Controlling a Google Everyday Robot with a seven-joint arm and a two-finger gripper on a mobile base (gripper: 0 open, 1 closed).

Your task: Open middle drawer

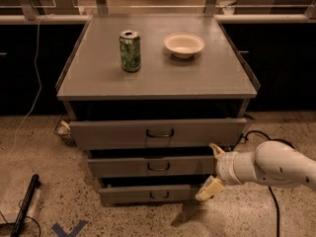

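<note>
1. cabinet (158, 78): grey, drawer fronts stacked under its top. middle drawer (123, 166) second front down, between top drawer (108, 133) and bottom drawer (128, 194). judged barely out of the cabinet, if at all; task hardly begun.
2. arm (276, 164): white, reaching in low from the cabinet's right side.
3. gripper (213, 169): just off the cabinet front, at the right end of the middle drawer. jaws spread, one finger above the other, nothing between them.
4. handle (158, 167): small dark loop at the centre of the cabinet's second front, well left of the gripper.
5. step in hand, judged: reaching the handle. best done by sliding left along the cabinet front, level with the second drawer, fingers wide until one sits above the loop and one below. then close and pull straight out from the cabinet, no lift, no twist. watch the top drawer's lower edge just above.
6. counts: one cabinet, three drawers, one arm, one gripper.
7. on the cabinet top: one white bowl (184, 44) toward the back right, and one green can (130, 51) upright to its left, apart from it.
8. three loop handles, one per drawer.
</note>
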